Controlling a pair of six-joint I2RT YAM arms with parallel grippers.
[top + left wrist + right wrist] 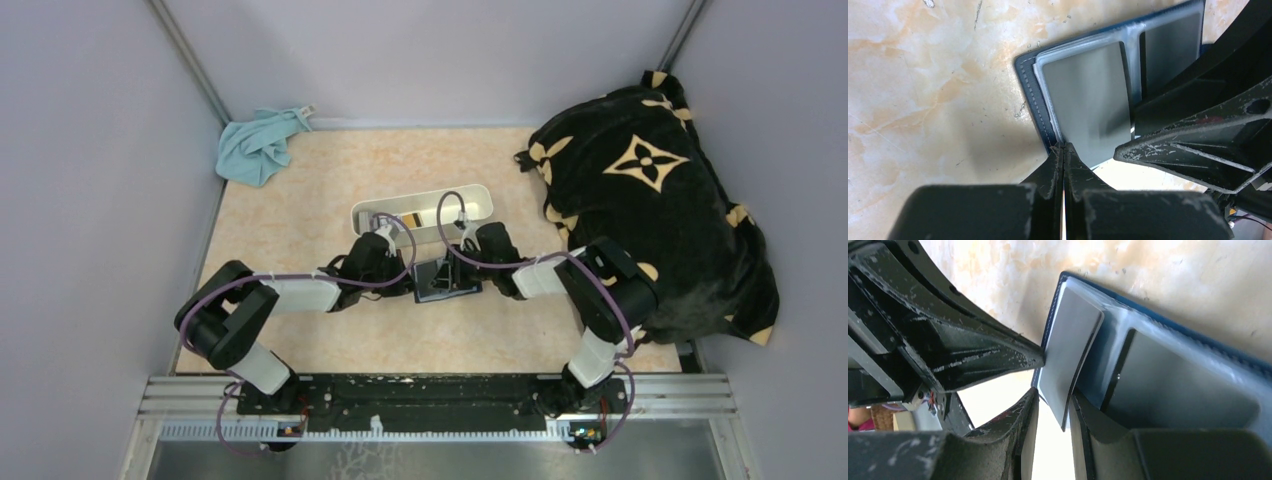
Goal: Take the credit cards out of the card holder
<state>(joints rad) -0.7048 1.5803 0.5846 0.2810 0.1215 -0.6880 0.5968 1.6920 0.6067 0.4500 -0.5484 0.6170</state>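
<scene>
Holder: the holder (pixel 440 279) is lying open on the table (pixel 300 220), between the two wrists, just in front of the white tray (pixel 372 215).
Left gripper: the left gripper (pixel 1064 149) is standing with jaws fully closed, tips pressing at the holder's near edge (pixel 1040 127); it appears to be pinning the holder down so it is not sliding while a card is being drawn.
Right gripper: the right gripper (pixel 1053 407) is sitting partly open with a card (pixel 1068 350) standing on edge between its fingers; it is not pinching that card, which is loose between the parted fingers.
Card position: the card is tilting up from the holder's sleeve (pixel 1168 375), partway out.
Other cards: at least one more grey card (pixel 1168 50) is sitting in the next sleeve.
Tray: something pale with gold marks is lying inside; I cannot tell what.
Stage: judged mid-extraction, with more cards left.
Risk: the holder lifting along with the card.
</scene>
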